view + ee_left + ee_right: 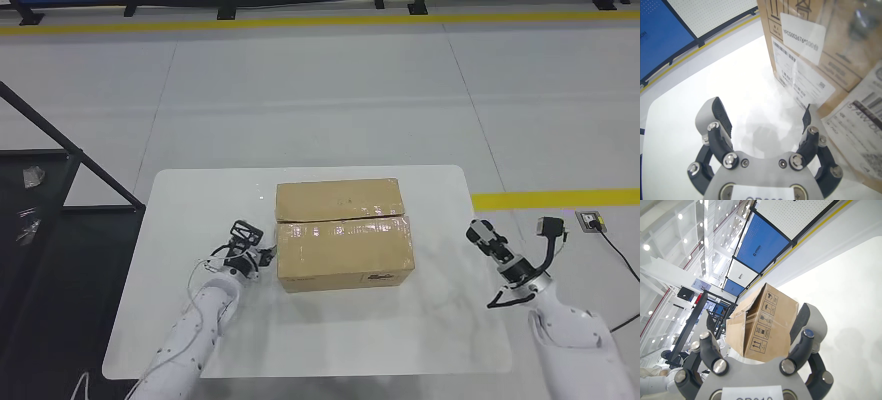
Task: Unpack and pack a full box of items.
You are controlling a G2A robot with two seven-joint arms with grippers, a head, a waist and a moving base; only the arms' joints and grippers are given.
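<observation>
The cardboard box (343,232) stands at approx. the ctr of the top view, on the white table (430,330), a bit toward the upper half of the tabletop. Its two top flaps are folded down and meet in a seam that runs left to right. The flap nearer the bottom of the frame is shiny w/ clear tape. In the right wrist view the flaps gape a little at one end of the seam, and that short side has a row of printed handling symbols. In the left wrist view the other short side has white labels (802,36) w/ barcodes.

The left gripper (245,243) is lower left of ctr in the top view, just beside the box's left side and low over the table. The pincer is spread wide w/ nothing btw the fingers. One fingertip (806,117) is very near the labelled side; I cannot tell if it touches.

The right gripper (482,236) is in the right part of the top view, approx. at the table's right edge and well apart from the box. This pincer is also wide and holds nothing.

Other things in the top view: a yellow floor line (560,197) at the right, a black frame (60,165) at the left, and a floor socket (590,222) w/ cable at the right edge.
</observation>
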